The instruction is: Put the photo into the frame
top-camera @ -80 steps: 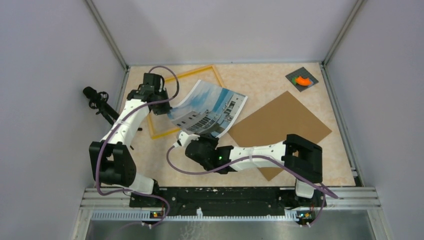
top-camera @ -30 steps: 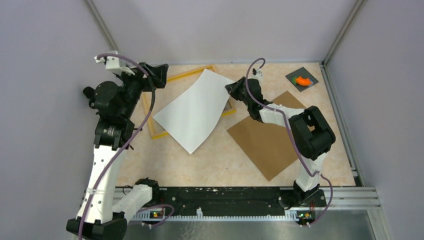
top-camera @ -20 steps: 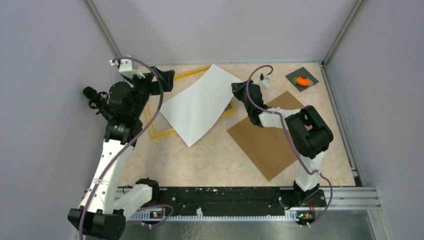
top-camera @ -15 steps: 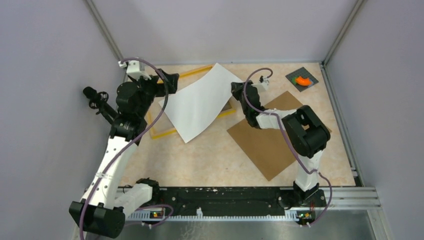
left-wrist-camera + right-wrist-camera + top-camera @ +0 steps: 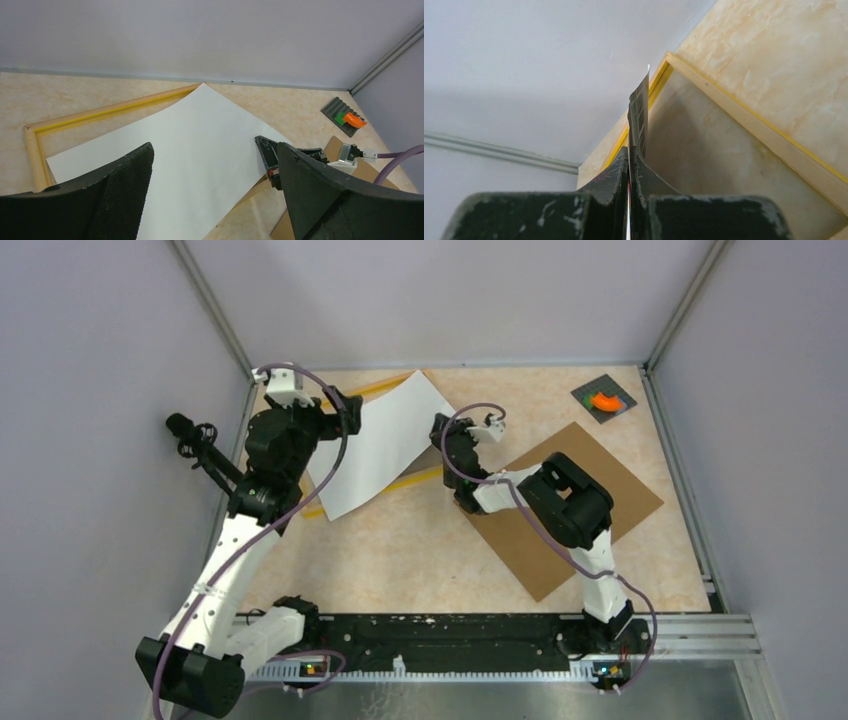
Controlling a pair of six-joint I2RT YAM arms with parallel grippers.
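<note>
The photo [image 5: 378, 440] shows its plain white back and lies slanted across the yellow frame [image 5: 418, 478], its near corner reaching past the frame's near rail. My right gripper [image 5: 441, 436] is shut on the photo's right edge, holding that side a little above the table. In the right wrist view the photo [image 5: 639, 112] runs edge-on out of the shut gripper [image 5: 629, 155], with the frame [image 5: 744, 131] below. My left gripper [image 5: 347, 410] hovers open over the photo's left side. From the left wrist, the photo [image 5: 185, 150] lies between the wide-apart fingers of this gripper [image 5: 215, 150], untouched.
A brown backing board [image 5: 575, 502] lies right of the frame, under the right arm. A small grey brick plate with an orange piece [image 5: 603, 398] sits at the back right. Walls close in on three sides, and the frame's left rail is near the left wall.
The right gripper has drawn the photo, white back up, leftward and farther over the frame. The left gripper has swung toward the back and over the photo's left side.
</note>
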